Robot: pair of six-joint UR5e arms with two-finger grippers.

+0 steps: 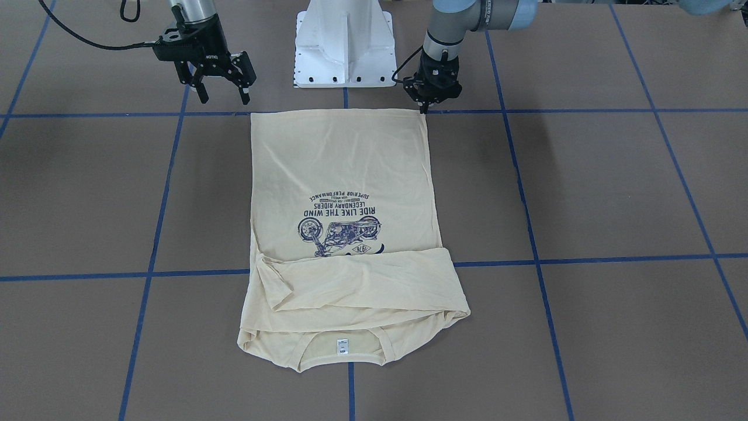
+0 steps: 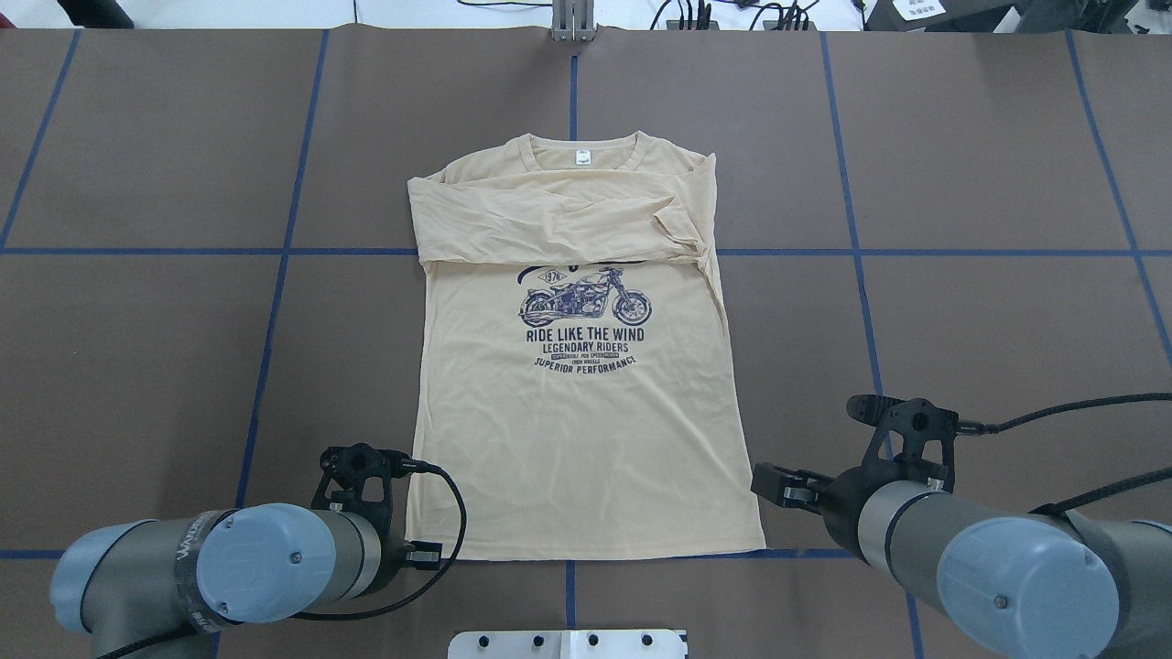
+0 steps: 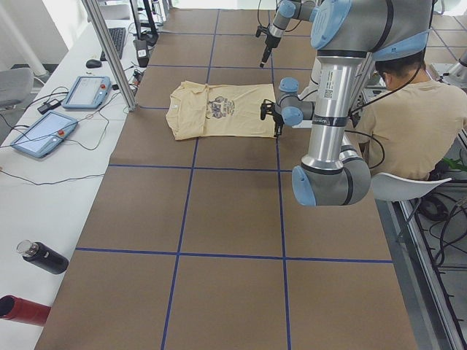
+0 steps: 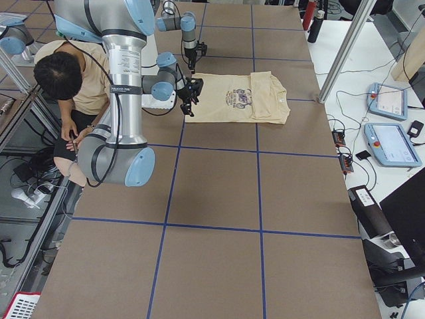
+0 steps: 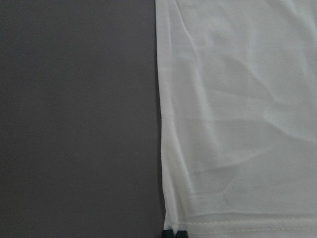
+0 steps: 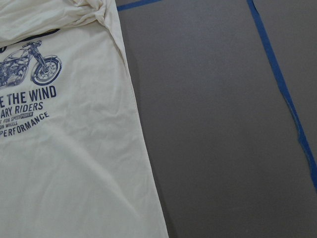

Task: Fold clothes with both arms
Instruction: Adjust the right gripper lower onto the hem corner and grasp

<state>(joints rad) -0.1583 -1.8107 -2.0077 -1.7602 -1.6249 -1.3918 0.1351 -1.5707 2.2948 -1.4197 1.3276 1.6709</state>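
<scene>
The thin cream T-shirt point(image 2: 586, 430) lies flat mid-frame in the overhead view, motorcycle print point(image 2: 584, 302) up. Its sleeves are folded into a rumpled band just under the round collar. Matte brown tabletop point(image 2: 989, 320) with blue tape lines point(image 2: 275, 302) all round. The left end effector point(image 1: 425, 106) is pinched narrow right at the lower-left hem corner, can't tell if fabric's caught. The right end effector point(image 1: 224, 95) hangs spread wide beside the lower-right corner.
</scene>
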